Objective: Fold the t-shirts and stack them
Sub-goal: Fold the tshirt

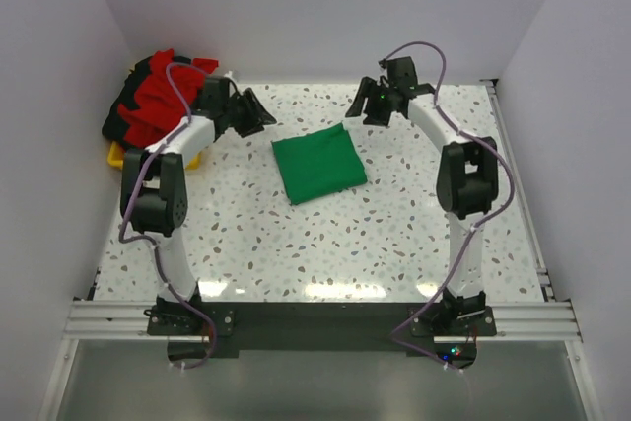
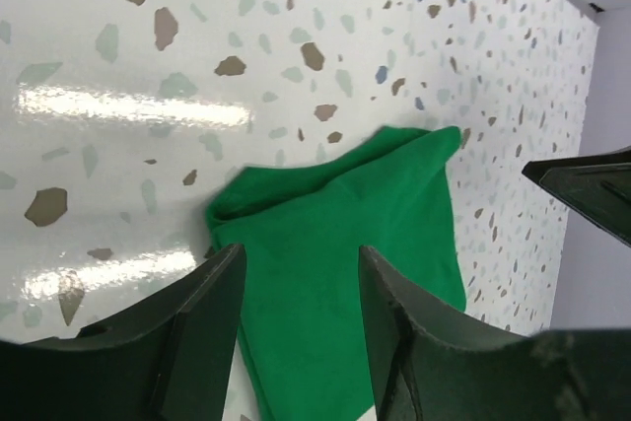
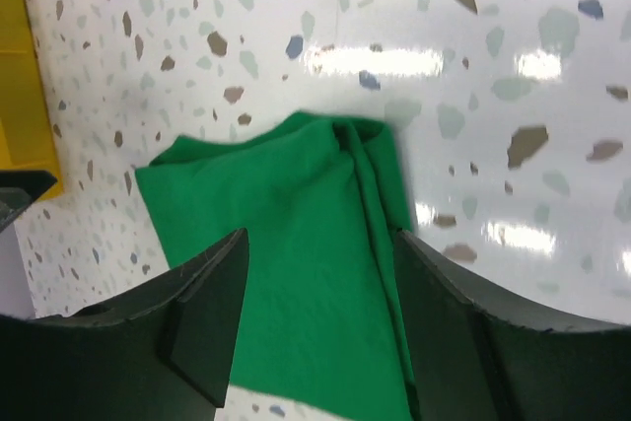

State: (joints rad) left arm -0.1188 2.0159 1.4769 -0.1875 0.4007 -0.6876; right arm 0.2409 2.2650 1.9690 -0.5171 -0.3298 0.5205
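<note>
arms [image 1: 158,184] angled toward green t-shirt [image 1: 318,167], fingers [image 2: 197,337] apart

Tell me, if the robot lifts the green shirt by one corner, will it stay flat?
It would probably flop and unfold: the green shirt is soft cloth, with loose creases along one edge. It looks light, lying thin and flat. Pushed across the shiny table, it would likely bunch up rather than slide neatly.
</note>
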